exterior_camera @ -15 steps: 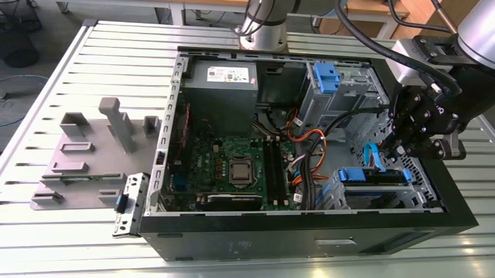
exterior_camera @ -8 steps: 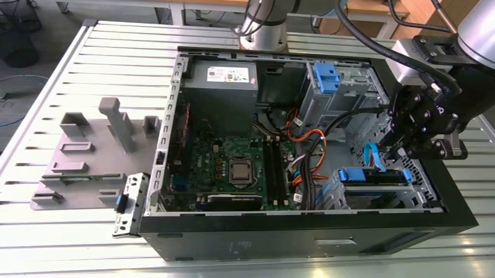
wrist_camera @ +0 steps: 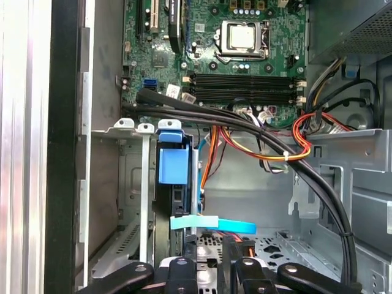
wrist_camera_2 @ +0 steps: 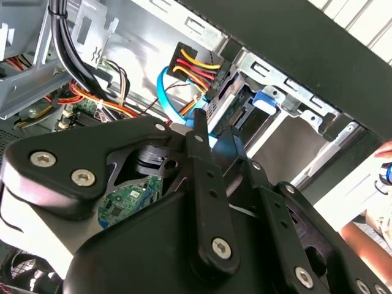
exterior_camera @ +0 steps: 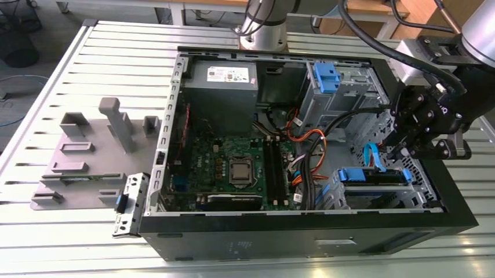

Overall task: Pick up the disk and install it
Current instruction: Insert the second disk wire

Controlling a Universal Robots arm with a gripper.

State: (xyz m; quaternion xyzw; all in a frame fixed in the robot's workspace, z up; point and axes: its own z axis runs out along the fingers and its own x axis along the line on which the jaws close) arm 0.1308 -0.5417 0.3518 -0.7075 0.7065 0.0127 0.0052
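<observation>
the open computer case (exterior_camera: pixel 309 243) lies on its side on a slatted metal surface (exterior_camera: pixel 116 63), filling the middle and right of the exterior view. the hand (exterior_camera: pixel 402 152) hangs at the right of that frame, inside the case, just above the drive cage (exterior_camera: pixel 371 194) at the lower right. the disk (exterior_camera: pixel 370 176) sits in that cage, its blue carrier frame showing along the top, with a light blue flat cable (exterior_camera: pixel 374 156) rising beside it.

in the first wrist view the disk (wrist_camera: pixel 173 177) stands on edge in the cage at lower centre, its blue tab facing the camera, and the hand (wrist_camera: pixel 211 272) shows along the bottom edge just beside it. black cables (wrist_camera: pixel 245 122) run across the middle, with the motherboard (wrist_camera: pixel 208 49) at the top.

in the second wrist view the hand's black links (wrist_camera_2: pixel 202 202) fill the lower frame, with a power plug with red, yellow and black wires (wrist_camera_2: pixel 196 70) above. whether the hand is spread or pressed together, i cannot tell.

a grey fixture (exterior_camera: pixel 85 156) stands at the left of the exterior view, right beside the case.
</observation>
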